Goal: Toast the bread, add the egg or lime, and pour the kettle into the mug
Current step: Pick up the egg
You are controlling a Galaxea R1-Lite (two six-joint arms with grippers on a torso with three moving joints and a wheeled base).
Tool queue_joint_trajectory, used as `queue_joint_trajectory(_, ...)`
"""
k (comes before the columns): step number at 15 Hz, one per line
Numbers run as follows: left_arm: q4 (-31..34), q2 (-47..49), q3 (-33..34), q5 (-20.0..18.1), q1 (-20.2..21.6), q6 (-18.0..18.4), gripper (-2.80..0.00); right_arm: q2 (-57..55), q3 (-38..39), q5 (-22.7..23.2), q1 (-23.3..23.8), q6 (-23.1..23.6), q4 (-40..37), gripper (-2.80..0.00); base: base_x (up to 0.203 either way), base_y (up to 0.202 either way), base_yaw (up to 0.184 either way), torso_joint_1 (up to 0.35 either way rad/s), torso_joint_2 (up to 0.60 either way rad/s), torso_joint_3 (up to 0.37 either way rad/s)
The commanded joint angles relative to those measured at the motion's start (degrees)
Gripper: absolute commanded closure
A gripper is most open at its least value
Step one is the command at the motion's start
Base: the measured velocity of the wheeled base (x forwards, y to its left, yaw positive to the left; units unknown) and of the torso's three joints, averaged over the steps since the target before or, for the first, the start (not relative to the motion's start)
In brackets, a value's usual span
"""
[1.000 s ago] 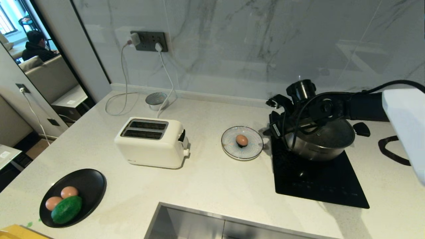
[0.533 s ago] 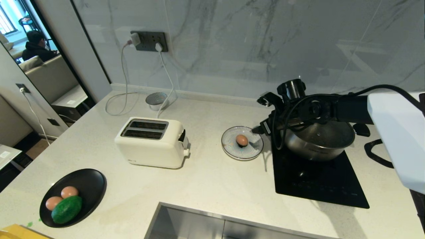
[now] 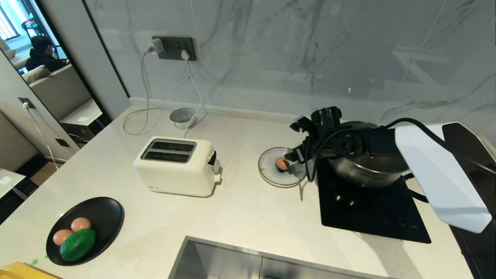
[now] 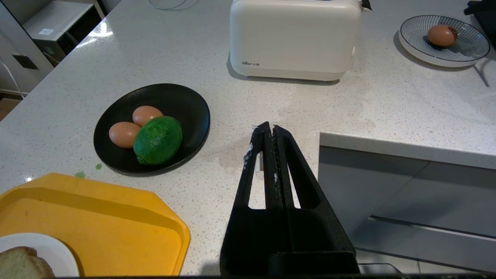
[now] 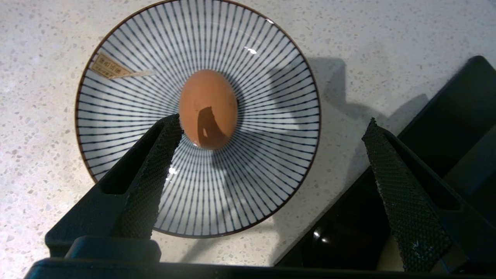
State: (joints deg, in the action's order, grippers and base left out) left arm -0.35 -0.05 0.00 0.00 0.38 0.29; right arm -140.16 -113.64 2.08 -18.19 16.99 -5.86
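Note:
The egg [image 3: 282, 163] [image 5: 208, 108] lies alone in the middle of a blue-striped plate [image 3: 271, 176]. My right gripper [image 3: 295, 155] [image 5: 273, 121] hangs open just above that plate's right side. One fingertip [image 5: 170, 128] is close beside the egg and the other is over the cooktop's edge; nothing is held. My left gripper [image 4: 268, 128] is shut and empty over the counter's front edge. The lime [image 3: 77, 244] [image 4: 158, 139] shares a black plate [image 3: 110, 217] with two eggs. A bit of the bread [image 4: 17, 263] shows on a white plate. Kettle and mug are out of view.
A white toaster [image 3: 176, 164] stands left of the striped plate, its slots empty. A steel pot [image 3: 368, 168] sits on a black cooktop [image 3: 372, 217] at the right. A cut-out opens at the front edge. A yellow tray [image 4: 89, 228] sits front left, a small bowl [image 3: 182, 116] at the back.
My right arm has swung left from over the pot and come down over the striped plate. Its jaws have spread wider. The egg and my left gripper have not moved.

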Motion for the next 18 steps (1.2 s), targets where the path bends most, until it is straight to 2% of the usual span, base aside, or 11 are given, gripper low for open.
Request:
queue_joint_trajectory(1, 0.0, -0.04, 0.0, 0.0, -0.03, -0.03, 0.0, 0.49, 0.0, 0.03, 0.0, 0.06, 0.06, -2.8, 0.0, 0.0, 0.0, 0.0, 0.0, 0.0)
queue_joint_trajectory(5, -0.04, -0.04, 0.0, 0.0, 0.03, 0.01, 0.0, 1.29, 0.26, 0.03, -0.13, -4.07, -0.11, -2.8, 0.0, 0.0, 0.0, 0.0, 0.0, 0.0)
queue_joint_trajectory(18, 0.0, -0.04, 0.0, 0.09, -0.03, -0.03, 0.0, 4.19, 0.26, -2.16, -2.11, -4.34, -2.49, -2.8, 0.0, 0.0, 0.0, 0.0, 0.0, -0.018)
